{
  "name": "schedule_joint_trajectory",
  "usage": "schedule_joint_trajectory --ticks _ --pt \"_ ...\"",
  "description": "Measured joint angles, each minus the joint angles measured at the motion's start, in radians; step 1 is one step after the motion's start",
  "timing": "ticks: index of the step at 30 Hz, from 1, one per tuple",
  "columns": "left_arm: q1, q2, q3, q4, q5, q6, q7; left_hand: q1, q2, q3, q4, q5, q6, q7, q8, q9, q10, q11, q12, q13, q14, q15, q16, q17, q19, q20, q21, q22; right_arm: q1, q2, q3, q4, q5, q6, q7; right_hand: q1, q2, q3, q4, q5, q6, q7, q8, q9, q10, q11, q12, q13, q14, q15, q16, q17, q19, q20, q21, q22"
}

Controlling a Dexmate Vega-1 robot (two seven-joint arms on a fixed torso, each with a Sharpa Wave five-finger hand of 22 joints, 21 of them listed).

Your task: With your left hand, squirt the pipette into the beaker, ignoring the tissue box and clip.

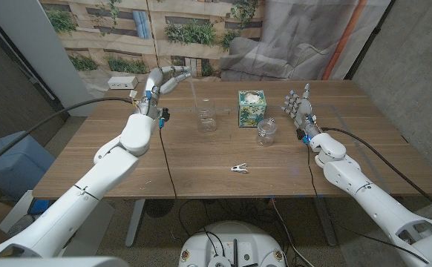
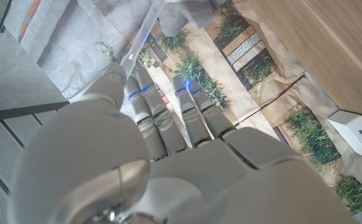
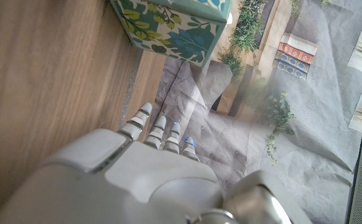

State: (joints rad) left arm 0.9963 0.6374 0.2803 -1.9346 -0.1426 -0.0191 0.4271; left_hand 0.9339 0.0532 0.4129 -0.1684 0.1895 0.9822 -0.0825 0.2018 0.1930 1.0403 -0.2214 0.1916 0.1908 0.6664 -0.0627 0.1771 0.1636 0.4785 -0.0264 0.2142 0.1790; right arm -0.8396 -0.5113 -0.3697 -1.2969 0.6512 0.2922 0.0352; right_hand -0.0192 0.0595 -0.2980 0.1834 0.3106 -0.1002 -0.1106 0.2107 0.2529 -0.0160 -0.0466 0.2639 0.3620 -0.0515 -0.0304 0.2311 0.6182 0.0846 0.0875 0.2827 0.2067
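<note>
Head view first: left hand (image 1: 165, 79) up above the far left part of the surface (image 1: 90, 167), fingers drawn together and pinching the pipette (image 1: 192, 90), a thin clear tube slanting down from the fingertips toward the beaker (image 1: 207, 117). Tip of the pipette just above the beaker's rim, touching or not impossible to tell. Beaker upright, clear glass, toward the far edge near the middle of the surface, just beside the tissue box (image 1: 251, 108). Tissue box patterned with green leaves, white tissue poking from the top, also upright near the far edge. Small glass jar (image 1: 266, 131) nearer the front than the box, close by its right corner. Clip (image 1: 239, 168), small and pale, lying alone well toward the front edge, about the middle. Right hand (image 1: 299, 106) standing toward the right side of the surface, fingers up and apart, holding nothing.

Left wrist view: back of the left hand, fingers (image 2: 168, 118) held close together, clear pipette (image 2: 140, 38) running out past the fingertips.

Right wrist view: right hand (image 3: 150, 162) over the wood, fingers reaching toward the tissue box (image 3: 175, 28) but well apart from it.
</note>
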Motion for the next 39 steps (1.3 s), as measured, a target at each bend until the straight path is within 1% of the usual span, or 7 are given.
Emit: schedule_joint_trajectory --ticks 4,12,24,26,27,33,39 --pt "-0.022 -0.016 0.011 0.03 0.007 -0.026 0.006 0.0 0.0 0.0 0.0 0.0 -0.004 0.004 0.0 0.0 -0.009 0.002 0.0 0.0 0.0 0.0 0.0 0.0 0.0 0.0 0.0 0.0 0.0 0.0 0.0 0.0 0.0 0.0 0.0 0.0 0.0 0.0 0.0 0.0 0.0 0.0 0.0 0.0 0.0 0.0 0.0 0.0 0.0 0.0 0.0 0.0 0.0 0.0 0.0 0.0" --pt "-0.068 -0.053 0.036 0.089 0.012 -0.072 0.009 -0.004 -0.004 0.004 0.004 0.0 -0.009 -0.001 0.0 0.0 -0.012 0.002 0.0 0.0 0.0 0.0 0.0 0.0 0.0 0.0 0.0 0.0 0.0 0.0 0.0 0.0 0.0 0.0 0.0 0.0 0.0 0.0 0.0 0.0 0.0 0.0 0.0 0.0 0.0 0.0 0.0 0.0 0.0 0.0 0.0 0.0 0.0 0.0 0.0 0.0" --pt "-0.125 -0.093 0.082 0.163 0.003 -0.082 -0.011 -0.008 0.0 0.009 0.0 0.0 -0.015 -0.007 0.0 0.005 -0.018 -0.004 0.0 0.0 0.0 0.0 0.0 0.0 0.0 0.0 -0.004 0.0 0.0 0.001 0.0 0.0 0.0 0.0 0.0 0.0 0.0 0.0 0.0 0.0 0.0 0.0 0.0 0.0 0.0 0.0 0.0 0.0 0.0 0.0 0.0 0.0 0.0 0.0 0.0 0.0" --pt "-0.125 -0.093 0.082 0.163 0.003 -0.083 -0.015 -0.008 0.0 0.009 0.0 0.0 -0.015 -0.007 0.0 0.005 -0.018 -0.004 0.0 0.0 0.0 0.0 0.0 0.0 0.0 0.0 -0.004 0.0 0.0 0.001 0.0 0.0 0.0 -0.001 0.0 0.0 0.0 0.0 0.0 0.0 0.0 0.0 0.0 0.0 0.0 0.0 0.0 0.0 0.0 0.0 0.0 0.0 0.0 0.0 0.0 0.0" --pt "-0.138 -0.1 0.095 0.182 0.003 -0.084 -0.016 -0.008 0.0 0.009 0.0 0.0 -0.015 -0.007 0.0 0.005 -0.018 -0.004 0.0 0.0 0.0 0.0 0.0 0.0 0.0 0.0 -0.004 0.0 0.0 0.001 0.0 0.0 0.0 -0.001 0.0 0.0 0.0 0.0 0.0 0.0 0.0 0.0 0.0 0.0 0.0 0.0 0.0 0.0 0.0 0.0 0.0 0.0 0.0 0.0 0.0 0.0" --pt "-0.169 -0.121 0.124 0.228 0.005 -0.094 -0.026 -0.008 0.0 0.008 0.0 0.0 -0.014 -0.007 0.0 0.005 -0.021 0.0 0.0 0.0 0.0 0.0 0.0 -0.001 0.0 0.0 -0.004 0.0 0.0 0.0 0.0 -0.001 0.0 -0.001 0.0 0.0 0.0 0.0 0.0 0.0 0.0 0.0 0.0 0.0 0.0 0.0 0.0 0.0 0.0 0.0 0.0 0.0 0.0 0.0 0.0 0.0" --pt "-0.194 -0.135 0.15 0.26 0.016 -0.104 -0.031 -0.011 -0.003 0.008 0.0 0.0 -0.014 -0.007 0.0 0.005 -0.023 0.002 0.0 0.0 0.0 0.0 0.0 -0.001 -0.004 0.004 -0.004 0.0 0.0 0.0 0.0 -0.001 0.0 -0.001 0.0 0.0 0.0 0.0 0.0 0.0 0.0 0.0 0.0 0.0 0.0 0.0 0.0 0.0 0.0 0.0 0.0 0.0 0.0 0.0 0.0 0.0"
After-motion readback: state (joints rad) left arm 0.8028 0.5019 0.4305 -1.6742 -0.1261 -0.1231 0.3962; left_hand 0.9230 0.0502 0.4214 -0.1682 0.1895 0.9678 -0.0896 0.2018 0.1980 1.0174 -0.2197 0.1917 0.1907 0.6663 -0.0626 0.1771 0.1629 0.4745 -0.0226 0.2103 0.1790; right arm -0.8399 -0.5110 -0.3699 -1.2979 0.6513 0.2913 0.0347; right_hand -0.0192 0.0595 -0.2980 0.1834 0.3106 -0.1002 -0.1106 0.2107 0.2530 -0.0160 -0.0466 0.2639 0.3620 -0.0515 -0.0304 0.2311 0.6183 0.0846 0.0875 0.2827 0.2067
